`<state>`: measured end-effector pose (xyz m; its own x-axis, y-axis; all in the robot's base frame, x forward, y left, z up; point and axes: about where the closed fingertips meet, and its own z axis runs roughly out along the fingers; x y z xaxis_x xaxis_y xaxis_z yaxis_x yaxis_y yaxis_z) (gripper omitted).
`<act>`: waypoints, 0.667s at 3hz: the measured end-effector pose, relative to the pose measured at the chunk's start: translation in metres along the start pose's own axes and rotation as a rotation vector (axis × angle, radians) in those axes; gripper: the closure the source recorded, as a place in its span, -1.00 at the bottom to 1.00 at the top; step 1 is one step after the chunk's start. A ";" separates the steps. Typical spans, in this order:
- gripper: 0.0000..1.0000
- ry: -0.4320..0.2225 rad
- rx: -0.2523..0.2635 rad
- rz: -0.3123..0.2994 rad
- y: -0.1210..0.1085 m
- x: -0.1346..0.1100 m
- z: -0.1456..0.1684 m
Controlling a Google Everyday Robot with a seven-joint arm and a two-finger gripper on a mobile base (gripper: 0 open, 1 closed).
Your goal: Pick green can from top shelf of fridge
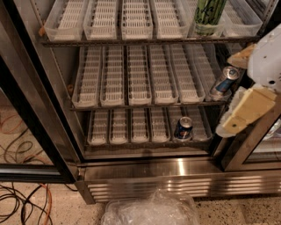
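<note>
Tilted blue-and-silver drink can (pixel 224 82) is seen, second blue can (pixel 183 128) upright below; crumpled clear plastic bag (pixel 149 212), black cables (pixel 17 206) on speckled floor (pixel 248 213).

Green can (pixel 210 13) tall, slim, black and pale markings, upright in a clear tray near right end of shelf (pixel 145 41), top out of frame, shelf a dark rack of tall-walled slotted trays, fridge (pixel 175 169) stainless with louvred base, gripper (pixel 239 94) at right edge, below the can, apart from it
</note>
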<state>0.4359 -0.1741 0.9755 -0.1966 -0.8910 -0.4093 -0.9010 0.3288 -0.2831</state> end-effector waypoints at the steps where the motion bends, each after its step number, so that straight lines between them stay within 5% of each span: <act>1: -1.00 -0.158 -0.006 -0.039 0.005 -0.023 0.009; 2: -1.00 -0.207 -0.015 -0.065 0.010 -0.037 0.004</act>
<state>0.4355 -0.1369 0.9844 -0.0559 -0.8262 -0.5607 -0.9152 0.2668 -0.3019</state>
